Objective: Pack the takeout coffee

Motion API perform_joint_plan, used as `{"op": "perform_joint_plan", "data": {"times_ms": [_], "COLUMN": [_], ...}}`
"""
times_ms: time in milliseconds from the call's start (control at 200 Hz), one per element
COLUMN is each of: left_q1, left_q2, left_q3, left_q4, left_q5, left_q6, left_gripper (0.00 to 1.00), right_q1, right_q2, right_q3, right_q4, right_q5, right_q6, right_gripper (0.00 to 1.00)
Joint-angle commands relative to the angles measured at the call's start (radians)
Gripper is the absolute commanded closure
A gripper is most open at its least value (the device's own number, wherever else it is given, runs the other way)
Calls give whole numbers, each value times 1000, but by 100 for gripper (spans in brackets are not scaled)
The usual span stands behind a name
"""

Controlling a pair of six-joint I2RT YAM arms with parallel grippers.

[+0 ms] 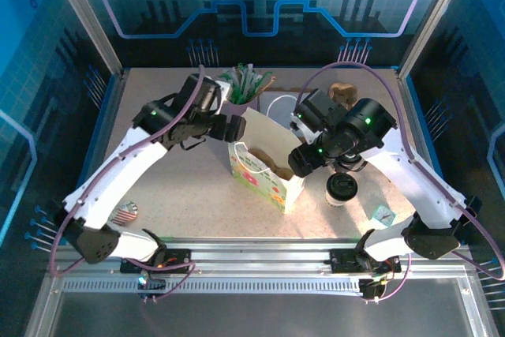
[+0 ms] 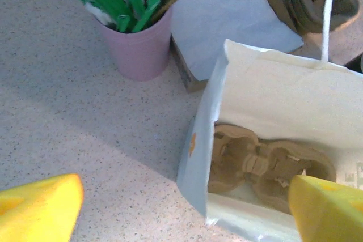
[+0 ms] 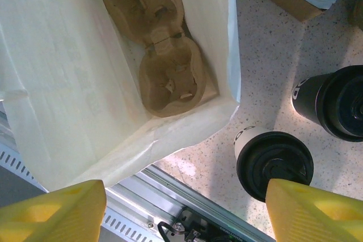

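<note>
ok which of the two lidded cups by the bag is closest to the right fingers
The white cup with the black lid: one of the right fingers overlaps its rim in the wrist view. The all-black cup stands farther off.

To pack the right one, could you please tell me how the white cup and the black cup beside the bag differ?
The white cup has pale walls; the black cup is dark with white lettering. The white cup stands nearer the front rail, the black cup behind it. Both are lidded in black and stand upright outside the paper bag.
</note>
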Motion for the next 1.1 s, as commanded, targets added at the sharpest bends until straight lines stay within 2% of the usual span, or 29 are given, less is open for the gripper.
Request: {"op": "perform_joint_plan", "data": {"times_ms": [0,375,580,825,966,1096], "left_q1": [11,22,24,22,23,24], "left_q2": [-116,-333,-363,-436,-463,-477], "left_q3": [-105,-376,-420,-480,-515,-535], "left_q4": [113,331,363,433,462,481], "left_q5": [-29,-54,-28,-32,-41,-46], "left_q6": [-3,-3,-21,-21,-23,-32], "left_gripper": [1,1,1,1,1,1], "right_q1": [-13,-15,-15,-18,-61,-155], "right_q2": [-8,28,15,-19,-72,-157], "right_q3": [8,61,55,21,-24,-101], "right_q4": [-36,-92,-87,-89,-66,-10], "right_q5": [-17,-12,-35,43,106,97], "right_q6": [-30,-60,-63,-42,-1,28], "right_gripper": [23,19,18,9,0,0]}}
